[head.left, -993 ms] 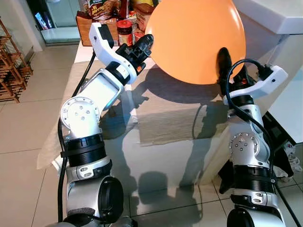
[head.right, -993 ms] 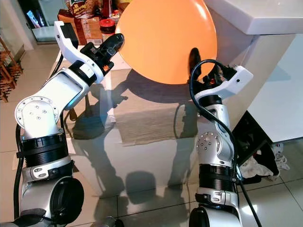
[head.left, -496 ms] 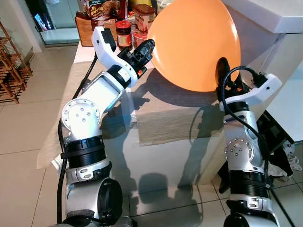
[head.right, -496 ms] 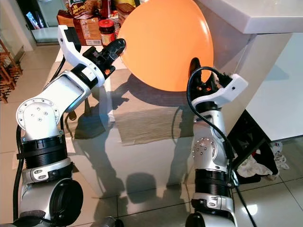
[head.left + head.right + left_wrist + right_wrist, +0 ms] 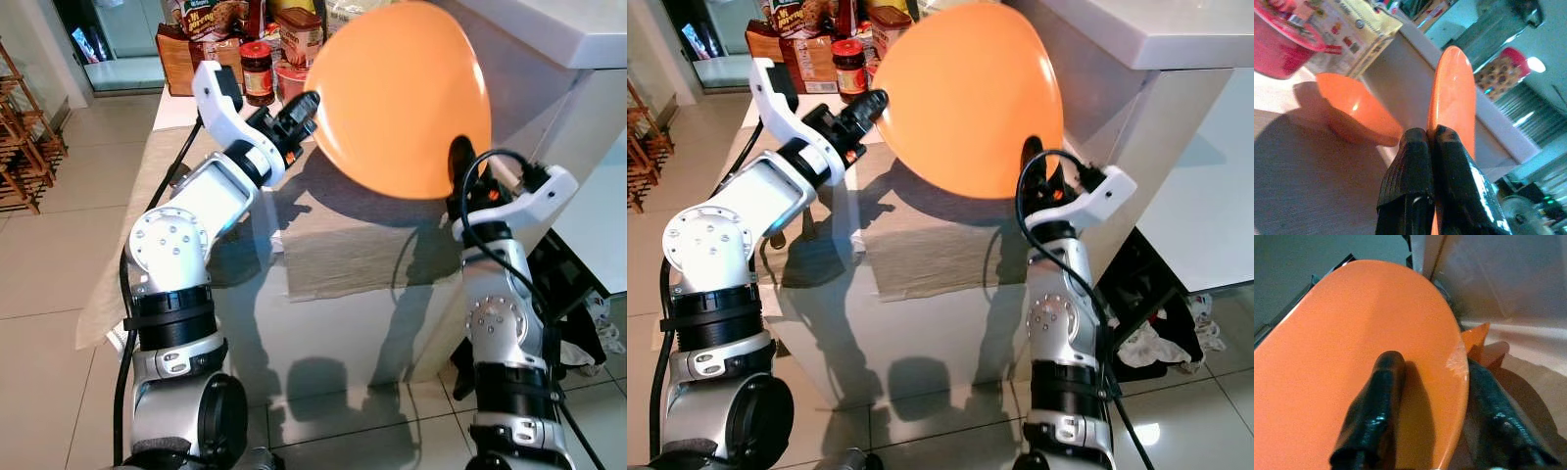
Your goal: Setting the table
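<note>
Both arms are up and the big orange plate (image 5: 402, 98) hangs in the air between them, tilted steeply so its top faces the head camera, well above the counter (image 5: 372, 323). The left claw (image 5: 302, 108) pinches the plate's rim on the robot's left, fingers squeezed tight together on the thin edge in the left wrist view. The right claw (image 5: 1430, 411) clamps the opposite rim: one black finger (image 5: 1374, 406) lies flat on the orange face, the other sits behind the edge. Below the plate a beige placemat (image 5: 362, 245) lies on the counter in shadow. Beyond it an orange bowl (image 5: 1354, 110) sits on the counter. Jars and food boxes (image 5: 245, 39) crowd the far end, a red-lidded jar (image 5: 257, 70) among them.
</note>
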`<state>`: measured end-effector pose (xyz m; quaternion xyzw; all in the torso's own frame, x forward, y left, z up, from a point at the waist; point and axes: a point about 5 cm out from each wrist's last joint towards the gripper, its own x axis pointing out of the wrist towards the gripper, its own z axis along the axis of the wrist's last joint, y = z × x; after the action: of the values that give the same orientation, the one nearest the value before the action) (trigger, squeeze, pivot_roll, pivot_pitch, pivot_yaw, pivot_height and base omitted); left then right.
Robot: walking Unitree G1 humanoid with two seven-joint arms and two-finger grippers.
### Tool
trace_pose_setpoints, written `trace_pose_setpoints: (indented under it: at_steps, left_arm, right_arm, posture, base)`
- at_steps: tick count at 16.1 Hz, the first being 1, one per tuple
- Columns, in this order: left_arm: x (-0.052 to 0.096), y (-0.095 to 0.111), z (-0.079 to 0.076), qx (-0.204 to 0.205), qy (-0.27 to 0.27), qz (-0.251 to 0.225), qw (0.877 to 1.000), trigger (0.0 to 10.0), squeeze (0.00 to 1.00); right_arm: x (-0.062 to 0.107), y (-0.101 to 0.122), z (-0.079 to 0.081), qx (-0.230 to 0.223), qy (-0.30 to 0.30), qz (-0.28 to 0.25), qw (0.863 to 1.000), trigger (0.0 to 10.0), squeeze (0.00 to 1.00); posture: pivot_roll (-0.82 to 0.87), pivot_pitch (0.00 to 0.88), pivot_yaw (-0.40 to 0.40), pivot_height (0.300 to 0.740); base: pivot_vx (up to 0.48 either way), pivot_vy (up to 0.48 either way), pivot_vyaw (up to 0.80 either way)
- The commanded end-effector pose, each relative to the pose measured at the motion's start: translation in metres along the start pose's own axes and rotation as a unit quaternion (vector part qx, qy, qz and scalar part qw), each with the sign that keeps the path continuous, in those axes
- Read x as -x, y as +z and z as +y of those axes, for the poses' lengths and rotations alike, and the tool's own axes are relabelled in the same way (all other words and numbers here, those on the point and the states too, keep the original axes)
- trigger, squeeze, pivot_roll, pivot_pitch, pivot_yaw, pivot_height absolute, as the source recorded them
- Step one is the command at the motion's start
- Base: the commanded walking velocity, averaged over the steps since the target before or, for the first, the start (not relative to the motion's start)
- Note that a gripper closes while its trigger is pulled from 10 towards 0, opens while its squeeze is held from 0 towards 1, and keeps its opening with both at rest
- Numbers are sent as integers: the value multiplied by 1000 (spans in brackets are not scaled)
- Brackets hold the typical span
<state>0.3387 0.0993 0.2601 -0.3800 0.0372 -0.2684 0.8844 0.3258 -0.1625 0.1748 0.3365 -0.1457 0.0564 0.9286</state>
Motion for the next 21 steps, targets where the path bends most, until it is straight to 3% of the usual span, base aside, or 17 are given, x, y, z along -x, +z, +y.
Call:
trace_pose_setpoints:
  at_steps: [1, 8, 9, 10, 14, 16, 17, 18, 21]
  left_arm:
    - [-1, 1, -4, -8, -20, -7, 1000, 0, 0]
    - [-3, -8, 8, -47, 4, 13, 999, 0, 0]
    - [-3, -11, 10, -69, 10, 23, 997, 10000, 0]
    - [-4, -15, 13, -107, 24, 32, 993, 10000, 0]
    - [-3, -26, 28, -198, 49, 49, 978, 10000, 0]
    - [-4, -33, 31, -281, 50, 56, 957, 10000, 0]
    - [-4, -34, 30, -284, 48, 56, 956, 10000, 0]
    - [-4, -35, 32, -289, 47, 57, 954, 10000, 1000]
    - [-5, -35, 33, -289, 44, 49, 955, 10000, 1000]
  right_arm:
    - [2, -2, 1, 20, 2, 13, 1000, 0, 0]
    - [13, -10, -6, 36, -17, 32, 999, 0, 0]
    - [15, -11, -8, 40, -19, 34, 998, 0, 0]
    - [16, -12, -9, 46, -21, 37, 998, 0, 0]
    - [25, -22, -8, 103, -20, 55, 993, 0, 0]
    - [27, -24, -6, 111, -20, 55, 992, 0, 0]
    - [27, -23, -6, 111, -20, 55, 992, 0, 0]
    - [27, -23, -6, 112, -20, 54, 992, 0, 0]
    - [26, -22, -5, 115, -21, 49, 992, 0, 0]
  posture:
    - [39, 0, 33, 740]
    - [35, 0, 33, 740]
    - [34, 0, 34, 740]
    - [32, 0, 34, 740]
    - [30, 0, 33, 740]
    - [27, 0, 36, 740]
    - [27, 0, 36, 740]
    - [28, 0, 37, 740]
    - [29, 0, 35, 740]
  base:
    - [0, 0, 0]
    - [0, 0, 0]
    - [0, 0, 0]
    - [0, 0, 0]
    - [0, 0, 0]
    - [0, 0, 0]
    - [0, 0, 0]
    - [0, 0, 0]
    - [0, 0, 0]
